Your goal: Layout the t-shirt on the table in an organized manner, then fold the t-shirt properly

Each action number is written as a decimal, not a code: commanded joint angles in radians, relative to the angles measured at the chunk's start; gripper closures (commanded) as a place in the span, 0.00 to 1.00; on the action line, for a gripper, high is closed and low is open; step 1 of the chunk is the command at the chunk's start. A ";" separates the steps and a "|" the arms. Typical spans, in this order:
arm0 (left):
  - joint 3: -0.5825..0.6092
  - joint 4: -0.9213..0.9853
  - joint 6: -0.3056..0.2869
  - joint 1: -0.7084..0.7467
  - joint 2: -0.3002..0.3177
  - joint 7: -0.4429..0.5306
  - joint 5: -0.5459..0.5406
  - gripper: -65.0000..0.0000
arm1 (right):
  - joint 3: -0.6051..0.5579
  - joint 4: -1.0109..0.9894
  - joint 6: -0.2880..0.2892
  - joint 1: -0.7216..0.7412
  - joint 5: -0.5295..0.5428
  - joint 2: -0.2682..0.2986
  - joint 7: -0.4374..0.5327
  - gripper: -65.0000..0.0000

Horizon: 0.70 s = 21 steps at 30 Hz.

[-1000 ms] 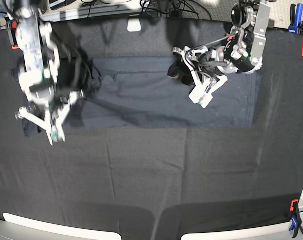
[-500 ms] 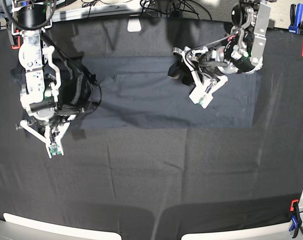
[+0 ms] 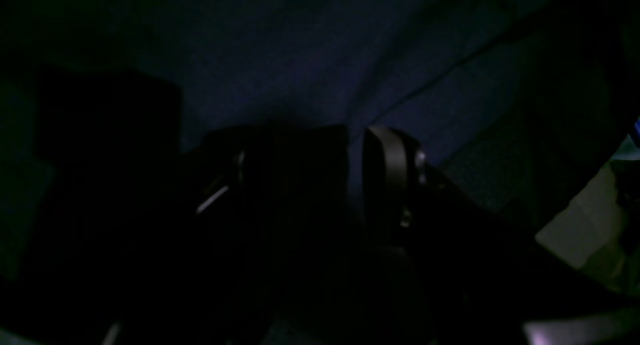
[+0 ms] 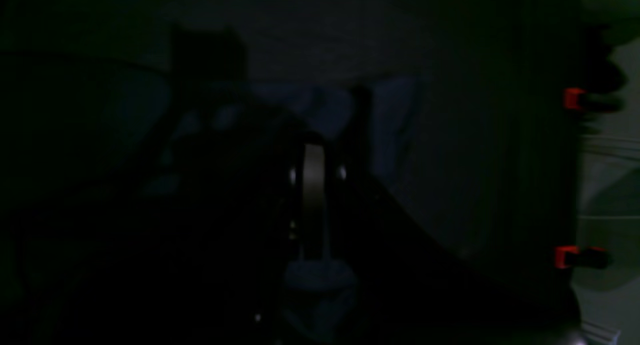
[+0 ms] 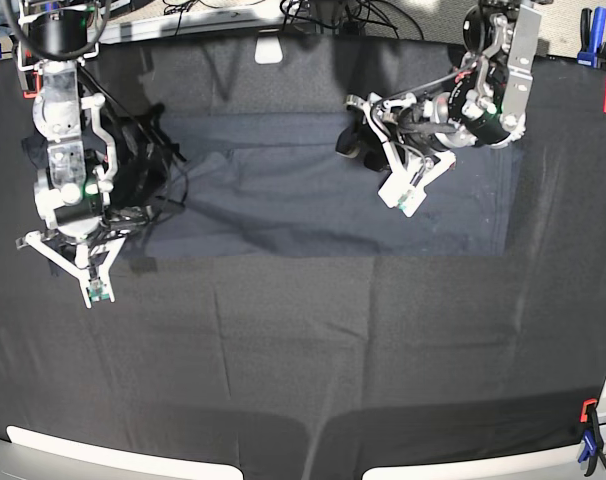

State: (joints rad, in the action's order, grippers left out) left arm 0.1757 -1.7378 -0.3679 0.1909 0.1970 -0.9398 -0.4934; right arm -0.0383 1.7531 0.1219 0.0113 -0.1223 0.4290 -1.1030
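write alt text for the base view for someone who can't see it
A dark t-shirt lies folded into a long strip on the black cloth-covered table. The right gripper is shut at the shirt's left edge, while the left gripper hangs open over the shirt.

The t-shirt (image 5: 313, 190) is dark navy-grey, plain, with no pattern. The counter (image 5: 313, 350) is matte black cloth with a pale near edge. The clamps (image 5: 589, 28) at the corners are red and blue. Both arms are white and black.
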 commanded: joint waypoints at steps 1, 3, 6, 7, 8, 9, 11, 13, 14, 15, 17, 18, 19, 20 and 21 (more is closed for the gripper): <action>-0.003 -0.021 -0.003 -0.008 0.000 0.021 -0.013 0.59 | 0.007 0.014 0.017 0.019 -0.003 0.014 0.001 1.00; -0.003 -0.021 -0.003 -0.008 0.000 0.021 -0.013 0.59 | 0.007 0.014 0.024 0.019 -0.004 0.014 -0.021 0.95; -0.003 -0.021 -0.003 -0.008 0.000 0.021 -0.013 0.59 | 0.007 0.014 0.028 0.019 -0.005 0.014 -0.033 0.68; -0.003 -0.021 -0.003 -0.008 0.000 0.021 -0.013 0.59 | 0.007 0.017 0.028 0.019 -0.005 0.014 -0.031 0.64; -0.003 -0.021 -0.003 -0.008 0.000 0.021 -0.013 0.59 | 0.007 0.025 0.028 0.019 -0.005 0.014 -0.024 0.63; -0.003 -0.021 -0.003 -0.008 0.000 0.021 -0.013 0.59 | 0.007 0.039 0.029 0.018 -0.005 0.014 -0.005 0.63; -0.003 -0.021 -0.003 -0.008 0.000 0.021 -0.013 0.59 | 0.007 0.076 0.054 0.019 -0.005 0.014 0.054 0.64; -0.003 -0.021 -0.003 -0.008 0.000 0.020 -0.013 0.59 | 0.007 0.124 0.095 0.019 -0.005 0.014 0.079 0.64; -0.003 -0.021 -0.003 -0.008 0.000 0.020 -0.013 0.59 | 0.007 0.148 0.119 0.019 -0.005 0.014 0.080 0.64; -0.003 -0.021 -0.003 -0.009 0.000 0.021 -0.013 0.59 | 0.008 0.170 0.124 0.018 -0.005 0.014 0.078 0.64; -0.003 -0.027 -0.003 -0.012 0.000 0.032 -0.013 0.59 | 0.016 0.205 0.122 0.006 -0.004 0.014 0.078 0.64; -0.003 -0.035 -0.004 -0.012 0.000 0.045 -0.012 0.59 | 0.021 0.222 0.121 0.002 -0.003 0.014 0.079 0.64; -0.003 -0.045 -0.004 -0.012 0.000 0.056 -0.011 0.59 | 0.023 0.237 0.122 0.002 0.001 0.014 0.077 0.64; -0.003 -0.058 -0.004 -0.014 0.000 0.062 -0.005 0.59 | 0.027 0.253 0.122 0.002 0.013 0.013 0.076 0.64; -0.003 -0.071 -0.004 -0.015 0.000 0.062 -0.002 0.59 | 0.029 0.267 0.122 0.002 0.037 0.014 0.076 0.64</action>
State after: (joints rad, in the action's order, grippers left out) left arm 0.1749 -1.7889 -0.3676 0.1875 0.1967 -0.8948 -0.4900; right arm -0.0166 1.9991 0.2401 -0.0067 -0.0776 0.4297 -1.0462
